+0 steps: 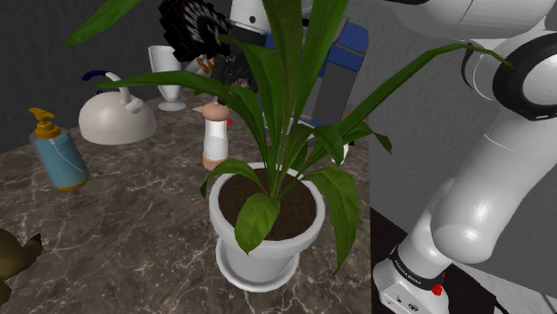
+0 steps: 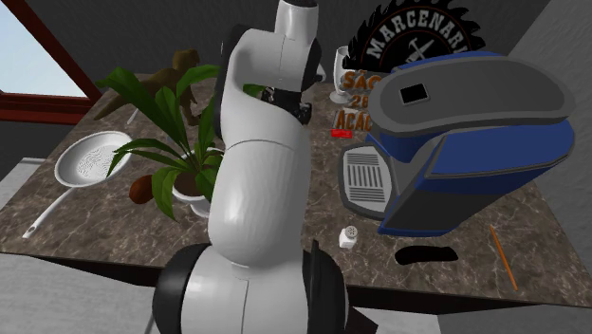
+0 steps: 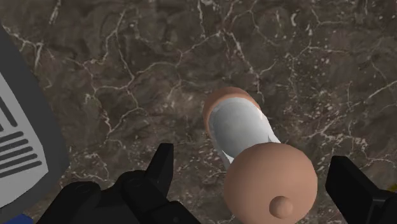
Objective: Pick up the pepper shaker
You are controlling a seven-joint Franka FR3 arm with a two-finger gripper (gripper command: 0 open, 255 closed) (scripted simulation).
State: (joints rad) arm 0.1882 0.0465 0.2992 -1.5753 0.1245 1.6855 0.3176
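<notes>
**Lining up over the shaker**

My black gripper (image 3: 252, 160) is spread wide, straddling the white pepper shaker with tan round cap and base (image 3: 242, 127), untouched. It stands on the dark marble table (image 3: 127, 76), just on the far side of the white-potted plant (image 1: 268, 243) in the shoulder view. Long axis vertical, cap up. Best bet: centre, drop lower, pinch the white body.

Bare marble countertop (image 3: 127, 76) all round the pepper shaker (image 3: 245, 127); coffee machine (image 2: 474, 142) and potted plant (image 1: 286, 248) nearby.

In the shoulder view, on the counter (image 1: 134, 241), the pepper shaker (image 1: 214, 136) stands upright just behind the potted plant (image 1: 295, 243), the kettle (image 1: 116, 120) to its left and the bottle (image 1: 61, 161) farther left.
</notes>
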